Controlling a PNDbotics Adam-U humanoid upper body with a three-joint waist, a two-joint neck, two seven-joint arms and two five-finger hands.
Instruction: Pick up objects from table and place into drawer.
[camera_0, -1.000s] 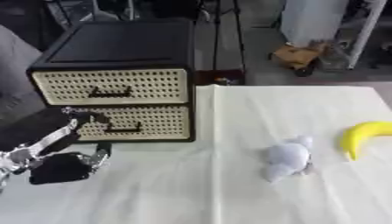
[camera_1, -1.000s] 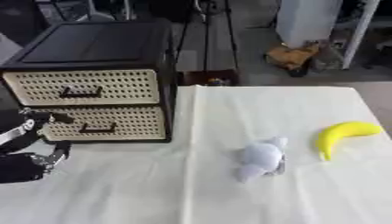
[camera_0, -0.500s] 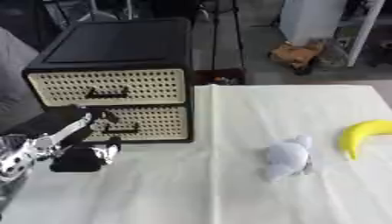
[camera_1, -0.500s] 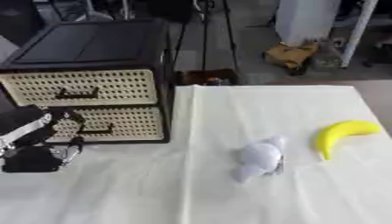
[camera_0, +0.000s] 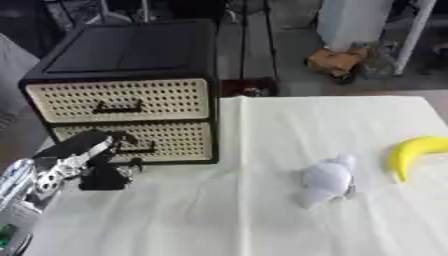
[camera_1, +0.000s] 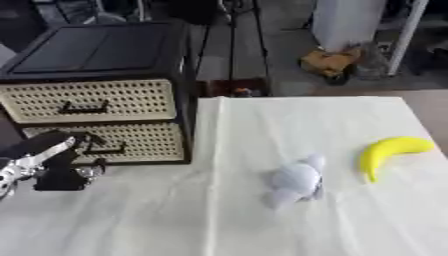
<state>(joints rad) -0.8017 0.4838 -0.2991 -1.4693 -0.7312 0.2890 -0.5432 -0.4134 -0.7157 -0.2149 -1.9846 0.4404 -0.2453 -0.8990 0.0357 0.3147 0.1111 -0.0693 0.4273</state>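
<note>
Flanking white toy (camera_0: 325, 179): banana (camera_0: 413, 153), drawers (camera_0: 127, 119).

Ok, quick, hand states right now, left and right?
Left hand: in front of the lower drawer by its handle; fingers too unclear to call.
Right hand: not in view.

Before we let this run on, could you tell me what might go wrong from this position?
1. The left robot hand is right by the lower drawer's handle; both drawers look closed, and a missed hook could shove the drawer unit instead.
2. The white soft toy and banana lie well to the right, a long reach for that hand.
3. The right robot hand is out of view.
</note>
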